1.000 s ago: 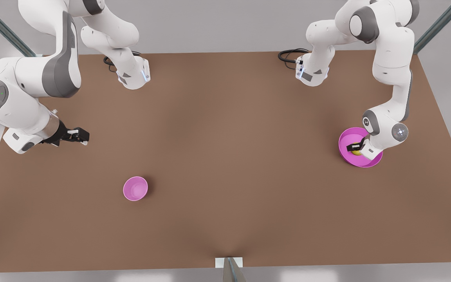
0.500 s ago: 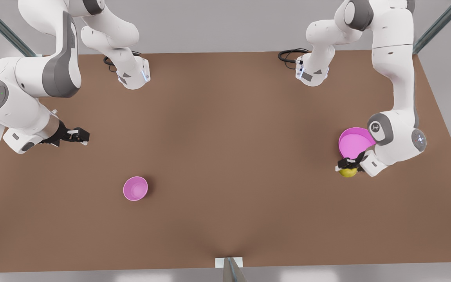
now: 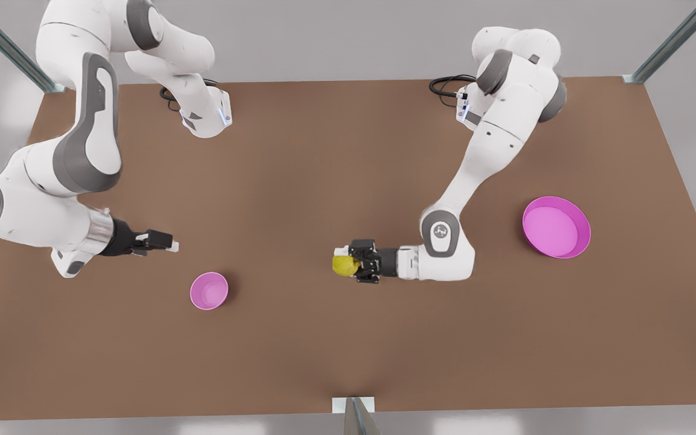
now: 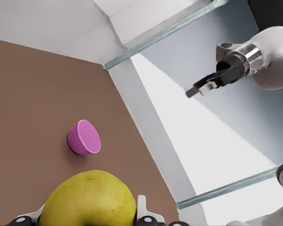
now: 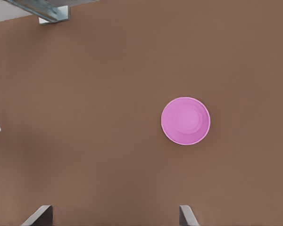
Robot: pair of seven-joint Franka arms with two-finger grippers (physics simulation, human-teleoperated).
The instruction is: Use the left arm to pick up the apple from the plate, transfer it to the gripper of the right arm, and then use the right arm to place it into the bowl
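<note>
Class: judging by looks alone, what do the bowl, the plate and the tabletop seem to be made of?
The bowl and plate: probably smooth plastic or glazed ceramic, going by their even pink colour and soft sheen. The tabletop: matte brown, perhaps laminate or painted board; there is no grain and no glare. As renders, none of this is certain.

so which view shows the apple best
The left wrist view: the apple looms large between the left gripper's fingers. The front view shows it small, in that gripper; the right wrist view catches a yellow sliver.
</note>
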